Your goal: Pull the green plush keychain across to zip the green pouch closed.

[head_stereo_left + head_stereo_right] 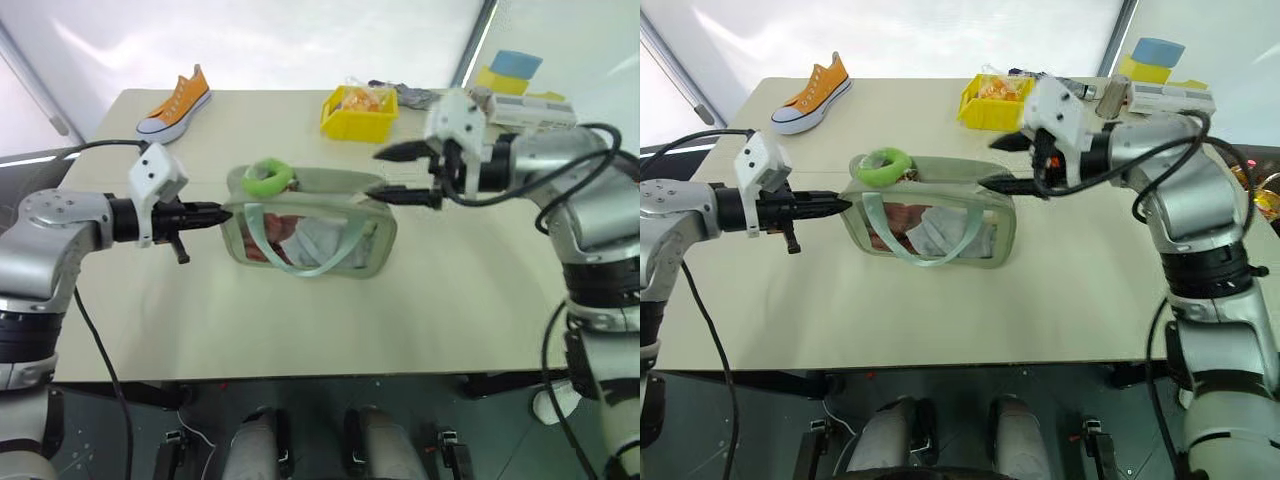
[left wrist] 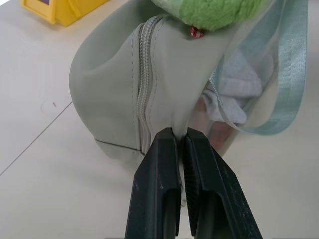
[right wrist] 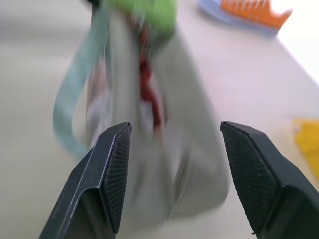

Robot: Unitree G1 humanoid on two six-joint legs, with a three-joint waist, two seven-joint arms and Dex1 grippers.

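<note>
Left eye view: one green pouch (image 1: 310, 235), one green plush keychain (image 1: 267, 178).

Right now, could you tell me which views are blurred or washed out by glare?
Right wrist view: the pale sage-green fabric pouch is smeared by blur, while the fingers stay sharp. Left wrist view: crisp on the pouch's zipper. Head views: white glare washes out the background beyond the beige table.
</note>
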